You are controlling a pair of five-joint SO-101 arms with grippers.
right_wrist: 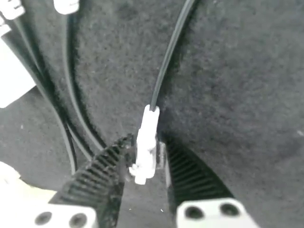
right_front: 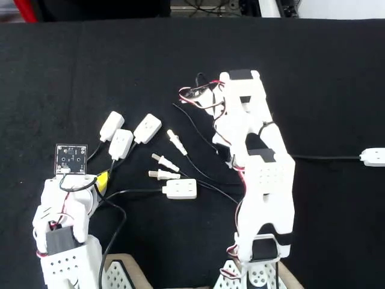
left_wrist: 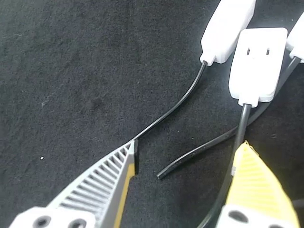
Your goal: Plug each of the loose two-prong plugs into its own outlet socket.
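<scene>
Plainly, right jaws pinch a plug (right_wrist: 146, 142), prongs indistinct; left jaws stand wide beside a socket (left_wrist: 256, 61).

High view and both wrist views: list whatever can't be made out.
Right wrist view: the plug in the right tool is blurred; its prongs can't be made out.
High view: the right arm covers where the black cables run; the frame edge cuts the far-right outlet socket.
Left wrist view: the frame edge cuts off the outlet socket beside the slotted socket; its slots are unseen.
</scene>
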